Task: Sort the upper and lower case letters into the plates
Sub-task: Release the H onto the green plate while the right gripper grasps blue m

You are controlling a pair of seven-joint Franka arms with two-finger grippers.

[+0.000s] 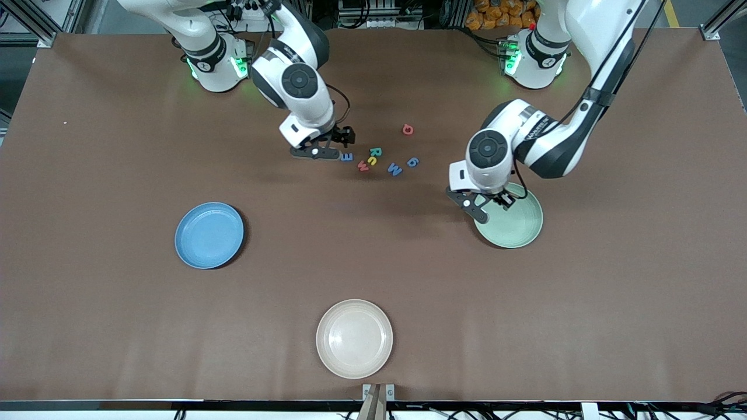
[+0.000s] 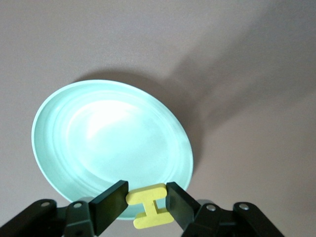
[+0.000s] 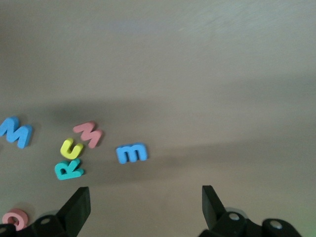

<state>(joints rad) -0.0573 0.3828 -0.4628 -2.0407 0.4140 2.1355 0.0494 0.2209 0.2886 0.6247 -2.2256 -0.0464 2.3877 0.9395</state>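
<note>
While held: small chunky yellow letter H (image 2: 149, 206) is pinched by the left gripper (image 2: 147, 206) over the round pale green plate (image 1: 521, 226).
Right gripper (image 1: 324, 146): fingers wide apart, empty, above the loose letters (image 1: 379, 157) mid-table.
Progress: all three plates, including the blue plate (image 1: 209, 235), are empty.
Unclear: some letters' case.
</note>
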